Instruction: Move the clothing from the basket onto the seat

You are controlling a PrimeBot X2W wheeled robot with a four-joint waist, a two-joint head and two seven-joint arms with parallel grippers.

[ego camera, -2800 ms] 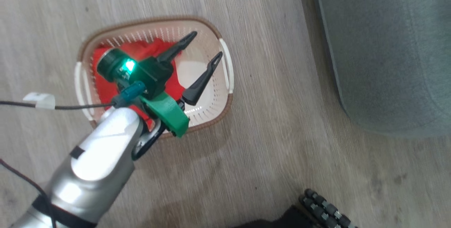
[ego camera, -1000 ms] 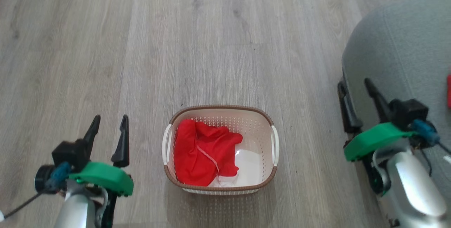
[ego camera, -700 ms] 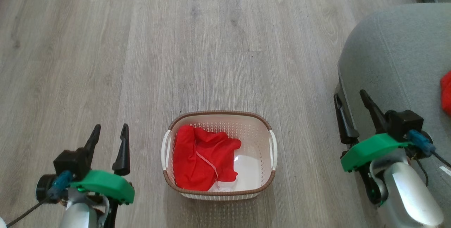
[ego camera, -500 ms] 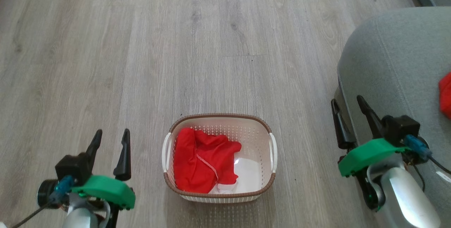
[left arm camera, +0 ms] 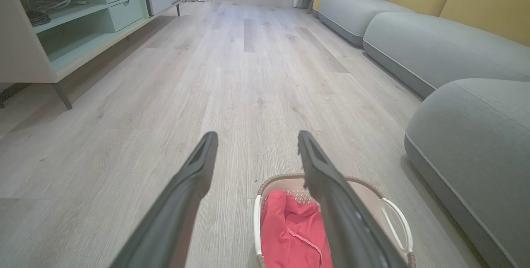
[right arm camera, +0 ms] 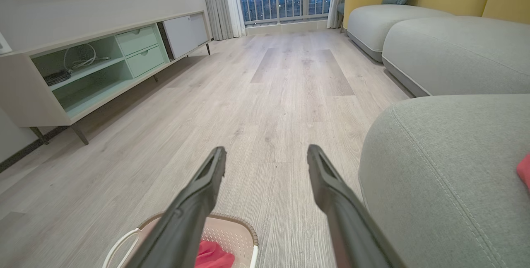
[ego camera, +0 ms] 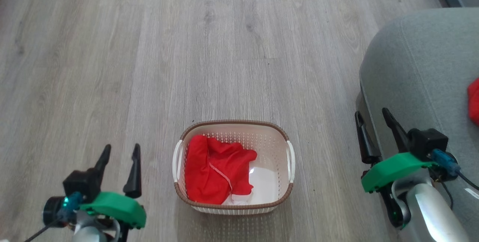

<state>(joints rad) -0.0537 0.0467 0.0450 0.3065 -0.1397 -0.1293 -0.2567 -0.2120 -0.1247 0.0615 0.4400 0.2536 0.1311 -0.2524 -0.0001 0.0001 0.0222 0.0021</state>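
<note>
Clothing (right arm camera: 524, 170) on seat (right arm camera: 434, 177), right wrist view

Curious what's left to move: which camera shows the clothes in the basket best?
The head view: straight down on the clothes, whole, inside the basket. The left wrist view hides part behind a finger; the right wrist view catches a sliver.

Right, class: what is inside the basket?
Red clothing fills the left half of the basket, with a thin white cord across it. The right half shows its bare floor with a white patch. Whatever lies under the fabric is hidden.
</note>
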